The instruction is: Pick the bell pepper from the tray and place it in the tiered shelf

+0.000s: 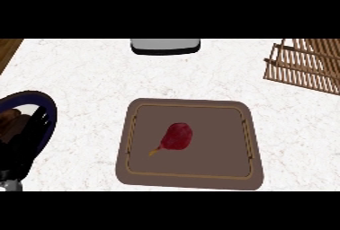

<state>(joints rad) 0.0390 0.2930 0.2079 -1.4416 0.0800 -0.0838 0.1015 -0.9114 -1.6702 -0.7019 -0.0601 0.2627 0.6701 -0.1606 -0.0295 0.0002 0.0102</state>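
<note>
Bare counter (79, 81) around tray (192, 179), open path right toward tiered shelf (305, 65), grey appliance (165, 46) at far edge

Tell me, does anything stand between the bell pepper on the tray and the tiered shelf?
Nothing visible does. The bell pepper lies alone on the brown tray, and only bare counter shows between the tray and the wooden tiered shelf at the upper right. The tray's low rim is the only edge to clear.

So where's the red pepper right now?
In the head view, the red pepper lies near the middle of the brown tray, well below and left of the wooden shelf at the counter's upper right.
</note>
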